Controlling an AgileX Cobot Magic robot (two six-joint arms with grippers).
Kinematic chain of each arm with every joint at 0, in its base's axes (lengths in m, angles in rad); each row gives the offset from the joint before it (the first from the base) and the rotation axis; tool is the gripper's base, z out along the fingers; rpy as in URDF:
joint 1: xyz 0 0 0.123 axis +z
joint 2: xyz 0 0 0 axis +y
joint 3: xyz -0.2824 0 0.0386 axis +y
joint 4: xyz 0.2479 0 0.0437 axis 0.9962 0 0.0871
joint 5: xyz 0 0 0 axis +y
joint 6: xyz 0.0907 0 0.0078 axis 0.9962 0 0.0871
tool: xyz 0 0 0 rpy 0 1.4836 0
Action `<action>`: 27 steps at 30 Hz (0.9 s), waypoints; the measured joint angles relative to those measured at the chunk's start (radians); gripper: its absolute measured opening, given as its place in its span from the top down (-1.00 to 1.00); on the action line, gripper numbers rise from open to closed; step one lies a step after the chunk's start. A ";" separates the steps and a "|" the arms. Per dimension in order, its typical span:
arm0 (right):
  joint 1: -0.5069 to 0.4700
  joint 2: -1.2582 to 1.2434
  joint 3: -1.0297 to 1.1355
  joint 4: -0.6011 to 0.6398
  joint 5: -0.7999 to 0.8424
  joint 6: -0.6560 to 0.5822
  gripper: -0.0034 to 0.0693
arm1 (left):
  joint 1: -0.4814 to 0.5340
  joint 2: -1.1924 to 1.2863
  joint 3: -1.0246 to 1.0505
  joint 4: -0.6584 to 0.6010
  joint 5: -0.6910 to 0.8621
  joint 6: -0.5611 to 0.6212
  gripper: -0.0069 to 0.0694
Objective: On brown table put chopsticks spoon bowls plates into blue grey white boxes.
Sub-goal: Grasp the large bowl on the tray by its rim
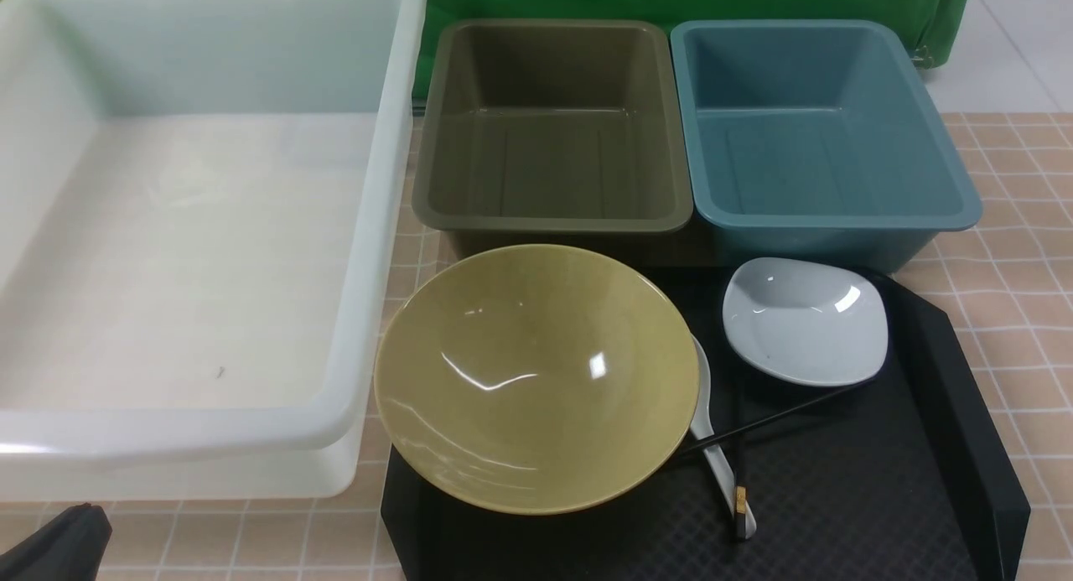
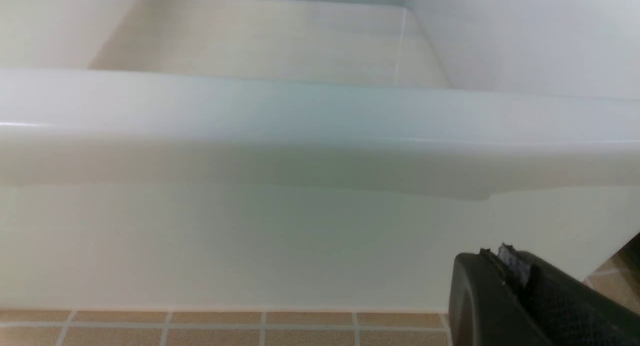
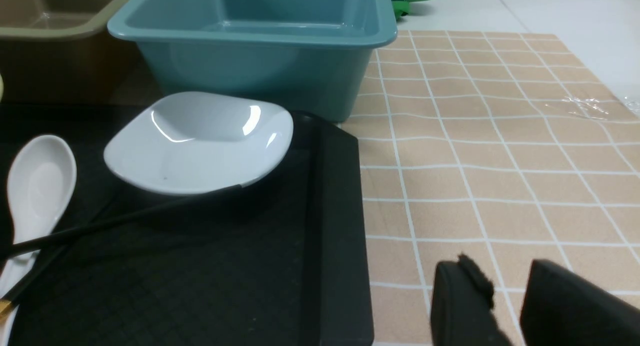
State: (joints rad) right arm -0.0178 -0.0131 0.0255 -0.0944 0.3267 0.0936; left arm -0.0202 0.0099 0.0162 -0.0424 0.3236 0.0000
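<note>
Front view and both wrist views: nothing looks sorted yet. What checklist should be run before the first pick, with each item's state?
1. Boxes free: ok, the white box, grey box and blue box all hold nothing.
2. Picking arm ready: ok, the right gripper is open and holds nothing, over the table beside the black tray.
3. Other arm ready: not ok, the left gripper is shut, low by the white box's wall.
4. Clean lift: not ok, the chopsticks cross over the spoon and one reaches the plate's edge.
5. Clearance from the bowl: cannot tell, its rim overlaps the spoon in the front view.
</note>
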 joint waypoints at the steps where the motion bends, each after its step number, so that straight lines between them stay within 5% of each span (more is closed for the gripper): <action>1: 0.000 0.000 0.000 0.000 0.000 0.000 0.25 | 0.000 0.000 0.000 0.000 0.000 0.000 0.84; 17: 0.000 0.000 0.000 0.000 0.000 0.000 0.25 | 0.000 0.000 0.002 0.025 -0.096 0.026 0.84; 21: 0.000 0.000 0.001 -0.002 -0.023 0.000 0.25 | 0.000 0.000 0.002 0.025 -0.324 0.026 0.84; 27: 0.000 0.000 0.004 -0.003 -0.374 -0.018 0.25 | 0.000 0.000 0.002 0.025 -0.666 0.026 0.84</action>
State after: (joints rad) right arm -0.0178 -0.0131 0.0298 -0.0977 -0.0471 0.0761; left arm -0.0202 0.0099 0.0184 -0.0177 -0.3425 0.0256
